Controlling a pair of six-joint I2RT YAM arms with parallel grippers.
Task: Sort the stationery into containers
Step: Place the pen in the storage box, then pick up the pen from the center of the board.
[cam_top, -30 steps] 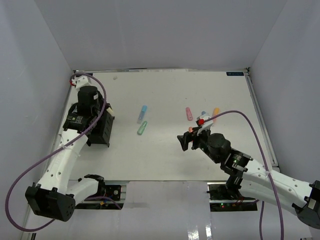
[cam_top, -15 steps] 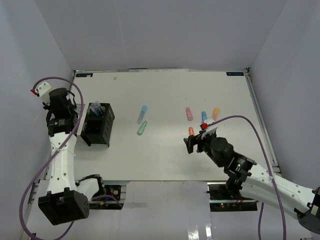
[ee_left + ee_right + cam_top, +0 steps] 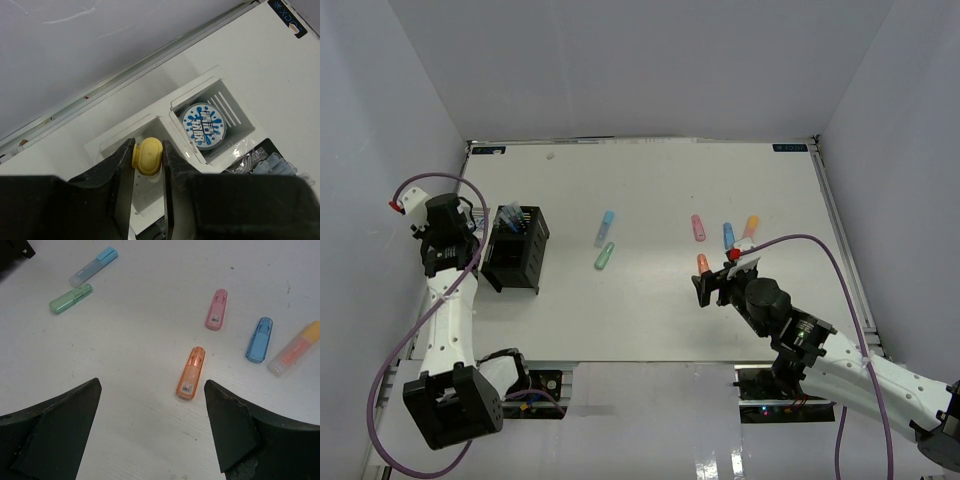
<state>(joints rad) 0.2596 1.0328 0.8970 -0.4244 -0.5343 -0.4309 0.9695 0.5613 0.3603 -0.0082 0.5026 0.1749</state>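
There were seven markers. Six lay beyond the right pincer (image 3: 152,385): one pale-blue marker (image 3: 93,266), one green marker (image 3: 71,298), one pink marker (image 3: 216,309), one orange marker (image 3: 191,372), one blue marker (image 3: 259,339) and one yellow-capped marker (image 3: 295,349). One yellow marker (image 3: 149,156) sat in the left pincer (image 3: 149,150). Beyond it was one tray (image 3: 120,132) with two compartments and one roll (image 3: 203,126). There was one organizer (image 3: 515,255); its pens (image 3: 510,216) were too crowded to count.

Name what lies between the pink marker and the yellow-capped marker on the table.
The darker blue marker lies between the pink marker and the yellow-capped marker. The right wrist view shows this most clearly.
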